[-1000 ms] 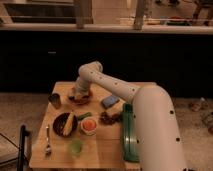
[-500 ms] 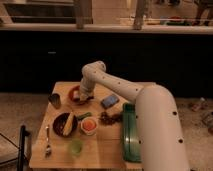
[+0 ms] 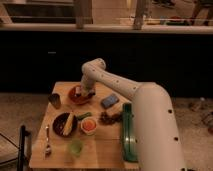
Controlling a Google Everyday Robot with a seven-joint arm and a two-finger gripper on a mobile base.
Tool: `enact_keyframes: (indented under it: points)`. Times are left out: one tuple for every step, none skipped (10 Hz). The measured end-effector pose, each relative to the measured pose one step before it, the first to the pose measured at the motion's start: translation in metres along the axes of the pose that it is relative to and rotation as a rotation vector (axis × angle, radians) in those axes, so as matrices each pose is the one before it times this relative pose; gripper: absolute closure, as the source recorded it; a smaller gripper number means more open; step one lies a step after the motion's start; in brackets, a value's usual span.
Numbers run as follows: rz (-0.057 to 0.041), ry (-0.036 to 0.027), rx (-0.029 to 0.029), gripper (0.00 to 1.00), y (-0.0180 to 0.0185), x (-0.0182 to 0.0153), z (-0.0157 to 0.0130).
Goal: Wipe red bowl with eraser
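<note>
The shallow, round, plate-like orange-red bowl [image 3: 75,98] with a darker rim sits near the far left corner of the pale wooden tabletop [image 3: 102,150]. The white arm reaches down to it, and the end effector [image 3: 86,92] hangs right over the bowl's right half, at or just above its surface. It is shut, but whether it is pinching something cannot be told, and no eraser can be made out under it.

The step in hand looks like the wipe itself. To do it well, press lightly and flat, and sweep round the smooth, glossy inside without pushing outward. So shallow a bowl would likely slide on bare wood or tip at its rim. A dark metal cup [image 3: 55,101] stands just beside the bowl on the left edge side, so strokes should be short. A soft-looking blue rectangular block [image 3: 110,101] lies toward the middle of the tabletop.
</note>
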Motion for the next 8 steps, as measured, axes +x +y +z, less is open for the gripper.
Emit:
enact_keyframes:
  points:
    - [-0.00529,0.00735,0.00906,1.00,-0.00542,-0.00650,0.00380]
    - [-0.00556,0.00184,0.00880,1.00,-0.00438,-0.00620,0.00192]
    - [-0.00381,0.00108,0.00196,1.00,-0.00111,-0.00240,0.00079]
    - [-0.01863,-0.00603,-0.00124,1.00,-0.00181,-0.01246,0.00416]
    - [-0.02638,-0.01068,-0.00848,1.00,0.00135,-0.01436,0.00446]
    - [-0.02234,-0.01318,-0.01162,1.00,0.00370,-0.01065,0.00272]
    - [-0.01979,-0.00895,-0.01353,1.00,0.00592,-0.00386,0.00128]
    - [-0.01424,-0.00464,-0.01258,1.00,0.00630,-0.00144,0.00011]
